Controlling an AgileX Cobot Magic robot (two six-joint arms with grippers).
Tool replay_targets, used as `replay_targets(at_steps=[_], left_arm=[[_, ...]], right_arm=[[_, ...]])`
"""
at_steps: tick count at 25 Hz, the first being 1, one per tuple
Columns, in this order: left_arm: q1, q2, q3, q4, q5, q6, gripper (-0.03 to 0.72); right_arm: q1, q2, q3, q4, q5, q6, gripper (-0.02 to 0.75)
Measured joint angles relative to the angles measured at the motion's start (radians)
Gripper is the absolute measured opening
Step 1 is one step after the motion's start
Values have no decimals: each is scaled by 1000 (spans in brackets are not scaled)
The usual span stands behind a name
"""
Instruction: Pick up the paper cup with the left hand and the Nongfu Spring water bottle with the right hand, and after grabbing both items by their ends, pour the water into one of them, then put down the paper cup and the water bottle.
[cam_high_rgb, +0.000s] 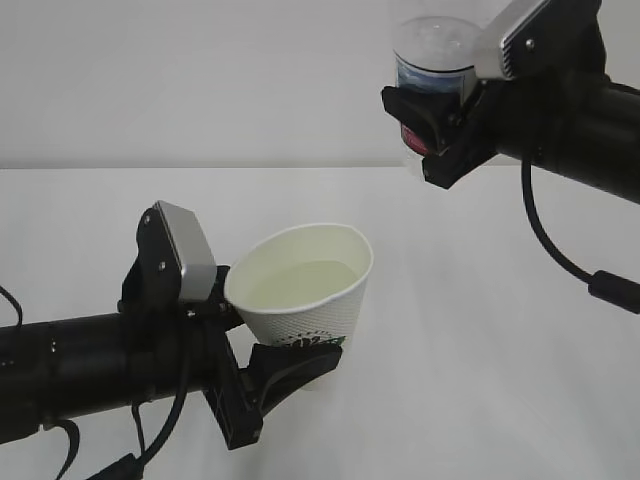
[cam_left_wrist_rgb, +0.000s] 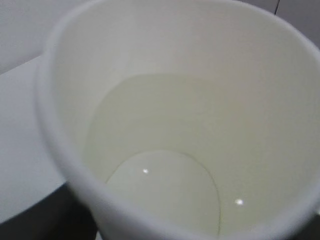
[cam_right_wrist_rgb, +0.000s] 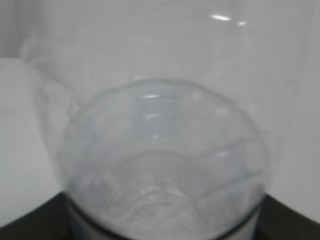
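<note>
pour looks done — both items still to be set down

the left hand (cam_high_rgb: 262, 352) is clamped on the paper cup (cam_high_rgb: 305, 290), held tilted off the table (cam_high_rgb: 480, 300) with water (cam_left_wrist_rgb: 165, 192) pooled inside. up and to the right of the cup, well apart, the right hand (cam_high_rgb: 440, 120) grips the nongfu spring water bottle (cam_high_rgb: 432, 60) — no stream visible. putting both down remains.
</note>
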Motion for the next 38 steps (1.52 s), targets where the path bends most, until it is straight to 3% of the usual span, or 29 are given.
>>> replay_targets(at_steps=[34, 38], left_arm=[[0, 0, 0, 8, 2, -14, 525], [0, 0, 0, 8, 2, -14, 525]], right_arm=[[0, 0, 0, 0, 0, 208, 429], [0, 0, 0, 0, 0, 220, 400]])
